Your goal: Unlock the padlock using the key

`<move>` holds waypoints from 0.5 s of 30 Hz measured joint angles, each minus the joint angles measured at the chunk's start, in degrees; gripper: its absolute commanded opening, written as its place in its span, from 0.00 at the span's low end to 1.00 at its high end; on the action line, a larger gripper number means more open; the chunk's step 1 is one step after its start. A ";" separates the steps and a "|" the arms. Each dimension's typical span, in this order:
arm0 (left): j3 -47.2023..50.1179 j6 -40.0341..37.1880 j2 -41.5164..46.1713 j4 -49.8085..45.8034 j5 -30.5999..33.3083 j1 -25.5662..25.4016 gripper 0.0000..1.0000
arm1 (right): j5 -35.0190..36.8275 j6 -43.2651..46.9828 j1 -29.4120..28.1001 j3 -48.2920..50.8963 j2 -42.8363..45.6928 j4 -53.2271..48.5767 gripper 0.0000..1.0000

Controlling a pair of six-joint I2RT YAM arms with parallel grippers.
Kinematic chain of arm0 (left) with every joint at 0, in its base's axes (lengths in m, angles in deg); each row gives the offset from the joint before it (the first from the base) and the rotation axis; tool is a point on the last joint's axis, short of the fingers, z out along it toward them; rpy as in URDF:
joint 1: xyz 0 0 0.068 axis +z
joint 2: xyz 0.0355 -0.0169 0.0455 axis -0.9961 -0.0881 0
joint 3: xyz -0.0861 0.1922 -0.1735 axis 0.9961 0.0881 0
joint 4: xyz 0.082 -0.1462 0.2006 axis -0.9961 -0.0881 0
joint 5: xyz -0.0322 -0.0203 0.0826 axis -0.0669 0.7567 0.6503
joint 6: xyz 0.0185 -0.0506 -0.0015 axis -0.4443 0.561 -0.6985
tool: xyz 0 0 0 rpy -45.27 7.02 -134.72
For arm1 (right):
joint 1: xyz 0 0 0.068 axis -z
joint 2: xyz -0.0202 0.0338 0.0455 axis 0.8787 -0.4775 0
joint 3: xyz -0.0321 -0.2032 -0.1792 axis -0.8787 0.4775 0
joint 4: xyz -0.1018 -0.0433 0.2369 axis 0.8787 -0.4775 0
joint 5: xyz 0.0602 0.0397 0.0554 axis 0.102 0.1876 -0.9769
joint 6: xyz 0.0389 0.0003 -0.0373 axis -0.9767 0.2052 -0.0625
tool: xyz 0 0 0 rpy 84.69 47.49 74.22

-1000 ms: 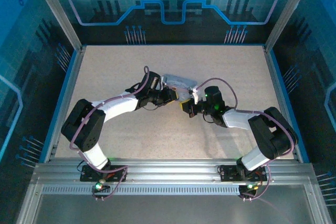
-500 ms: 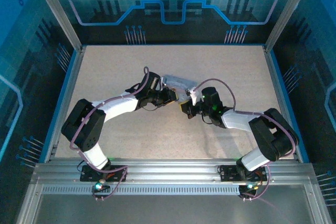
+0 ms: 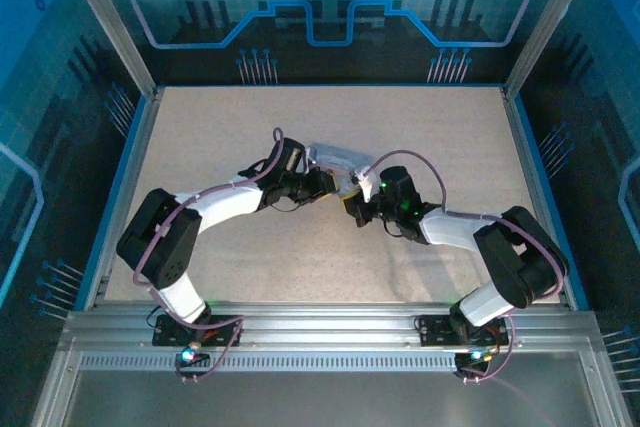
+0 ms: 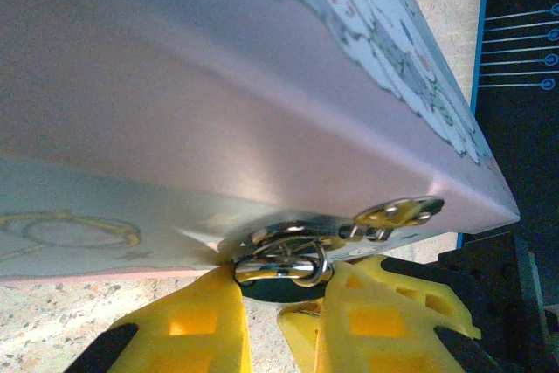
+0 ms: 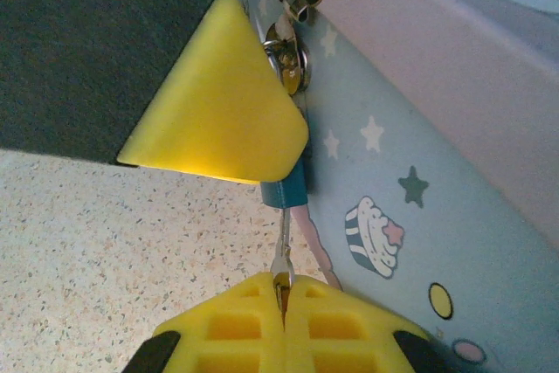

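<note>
My two arms meet at the middle of the speckled table [image 3: 300, 257], both grippers at the near side of a pastel tin box [image 3: 337, 157]. In the right wrist view, my right gripper [image 5: 281, 289] has its yellow fingers pressed together on the thin metal blade of the key [image 5: 280, 255], which points straight up to the padlock [image 5: 286, 186]. The padlock is a small dark bluish body just beside the box's star-printed side wall [image 5: 410, 155], and a yellow finger [image 5: 218, 93] of my left gripper covers its upper part. In the left wrist view, my left gripper [image 4: 279, 296] is closed around the padlock's dark body [image 4: 278, 291], one finger on each side. A thin silvery shackle [image 4: 281, 266] passes through the metal hasp [image 4: 384, 214] under the box lid.
</note>
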 measured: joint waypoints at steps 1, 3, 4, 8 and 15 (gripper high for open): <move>-0.02 0.00 0.00 0.00 0.00 0.00 0.17 | -0.02 0.00 0.00 0.00 0.00 0.02 0.00; 0.00 0.00 0.00 0.07 0.00 0.02 0.17 | -0.46 -0.13 0.04 0.00 0.00 0.37 0.00; 0.00 0.00 0.00 0.20 0.02 0.02 0.17 | -0.68 -0.31 0.07 0.00 0.00 0.46 0.00; 0.22 0.00 0.00 0.68 0.02 0.07 0.17 | -2.08 -1.53 0.50 0.13 0.00 1.03 0.00; 0.63 0.02 0.00 1.68 -0.22 0.07 0.17 | -4.59 -3.58 1.60 0.66 0.00 2.03 0.00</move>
